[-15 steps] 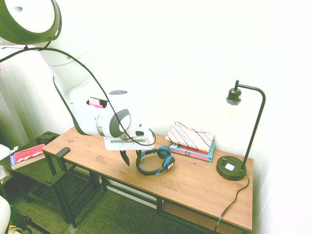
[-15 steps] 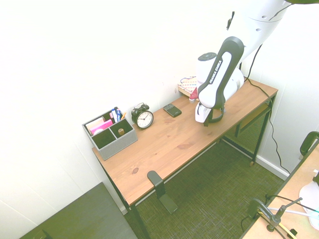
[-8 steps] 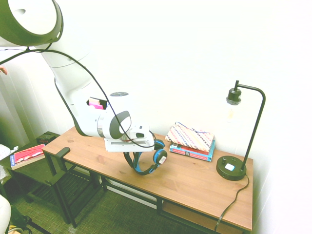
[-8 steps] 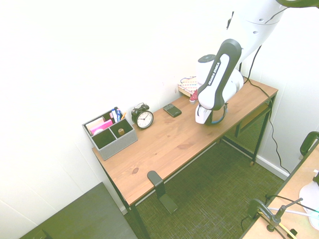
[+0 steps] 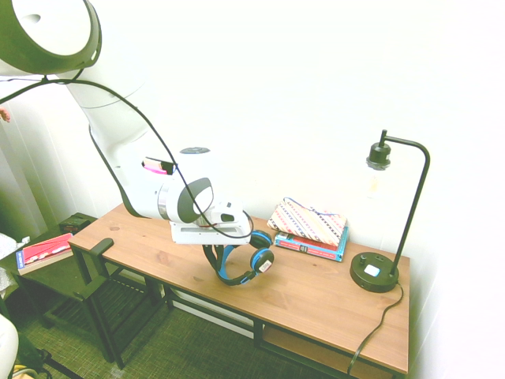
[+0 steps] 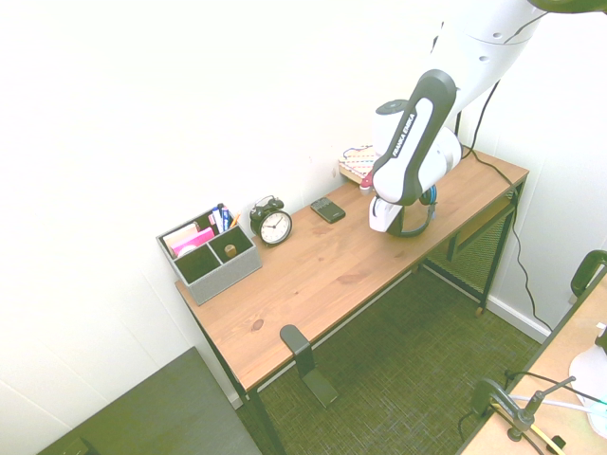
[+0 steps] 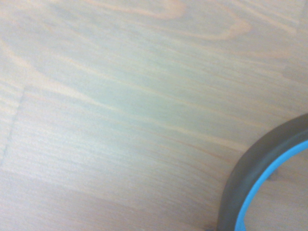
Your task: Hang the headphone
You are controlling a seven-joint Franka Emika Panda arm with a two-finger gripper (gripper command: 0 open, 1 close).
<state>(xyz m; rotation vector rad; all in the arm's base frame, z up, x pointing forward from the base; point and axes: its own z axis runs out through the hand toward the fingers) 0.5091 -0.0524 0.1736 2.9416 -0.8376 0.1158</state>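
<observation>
Beside the striped pouch (image 5: 308, 220), on the table (image 5: 319, 296), you have the headphone (image 5: 261, 260) with the hand (image 5: 215, 259) clamped on its headband, a light, springy hold that suits it, though the heavier cups could swing and twist the smooth band.

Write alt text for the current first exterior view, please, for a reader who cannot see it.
A white robot arm's gripper closes on the band of blue and black headphones at a wooden desk. To their right in the picture are books under a patterned pouch, then a black lamp.
</observation>
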